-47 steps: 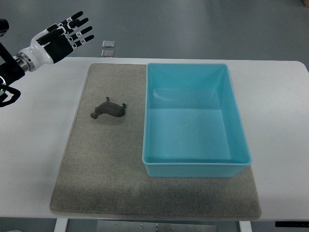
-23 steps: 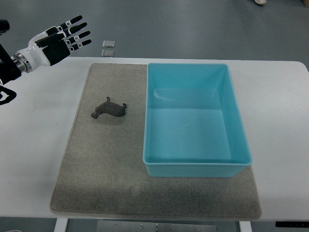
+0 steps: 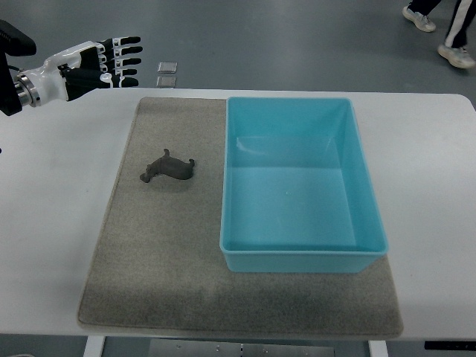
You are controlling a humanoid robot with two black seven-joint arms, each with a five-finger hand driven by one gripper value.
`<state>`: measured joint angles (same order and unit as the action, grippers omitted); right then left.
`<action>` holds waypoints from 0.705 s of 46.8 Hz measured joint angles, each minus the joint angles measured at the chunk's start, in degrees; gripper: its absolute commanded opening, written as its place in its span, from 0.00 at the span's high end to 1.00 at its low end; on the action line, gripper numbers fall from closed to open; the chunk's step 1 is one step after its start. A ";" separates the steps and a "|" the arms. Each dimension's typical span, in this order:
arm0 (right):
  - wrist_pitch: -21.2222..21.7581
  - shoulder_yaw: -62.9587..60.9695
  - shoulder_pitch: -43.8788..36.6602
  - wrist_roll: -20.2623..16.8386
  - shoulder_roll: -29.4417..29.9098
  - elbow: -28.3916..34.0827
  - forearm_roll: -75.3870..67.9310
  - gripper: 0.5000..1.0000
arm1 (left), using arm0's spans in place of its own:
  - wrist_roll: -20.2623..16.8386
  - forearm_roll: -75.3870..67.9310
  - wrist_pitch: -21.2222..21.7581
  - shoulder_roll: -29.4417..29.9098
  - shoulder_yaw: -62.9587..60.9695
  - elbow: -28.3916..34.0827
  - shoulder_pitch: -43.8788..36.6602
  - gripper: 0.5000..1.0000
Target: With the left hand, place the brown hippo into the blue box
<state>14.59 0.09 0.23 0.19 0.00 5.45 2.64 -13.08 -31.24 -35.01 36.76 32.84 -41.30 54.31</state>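
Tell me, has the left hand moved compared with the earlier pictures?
Yes. The left hand has drifted down and away from the grey mat, toward the table's far left corner; the brown hippo lies untouched.

You are looking at a lab or test bay, not a home. A plain white table (image 3: 59,223) stands on a smooth grey floor (image 3: 297,44), and a grey felt mat (image 3: 163,282) laid squarely on it marks out a working patch. At about 11 o'clock, two small square plates (image 3: 166,74) lie on the floor just past the table's far edge. At 1 o'clock a person's legs and sneakers (image 3: 439,30) cross the floor. Metal frame parts show under the table's near edge.
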 measured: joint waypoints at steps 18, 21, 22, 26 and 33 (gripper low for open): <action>0.00 0.00 0.02 -0.01 0.00 0.00 0.00 0.13 | -0.37 -17.17 0.03 2.41 -0.20 -6.76 1.40 0.00; 0.00 0.00 0.03 -0.01 0.00 0.00 0.00 0.13 | -0.47 -20.49 1.52 2.49 -0.41 -7.78 1.39 0.00; 0.00 0.00 0.03 -0.01 0.00 0.00 0.00 0.13 | -0.54 -21.56 2.28 2.52 -0.46 -8.16 1.37 0.00; 0.00 0.00 0.04 -0.01 0.00 0.00 0.00 0.13 | -1.20 -26.03 4.65 2.56 -0.57 -9.88 1.02 0.00; 0.00 0.00 0.03 -0.01 0.00 0.00 0.00 0.13 | -2.58 -31.67 5.30 2.65 -0.59 -11.51 0.81 0.00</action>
<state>14.59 0.09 0.27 0.17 0.00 5.45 2.64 -15.67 -62.91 -29.71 39.41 32.25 -52.82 55.12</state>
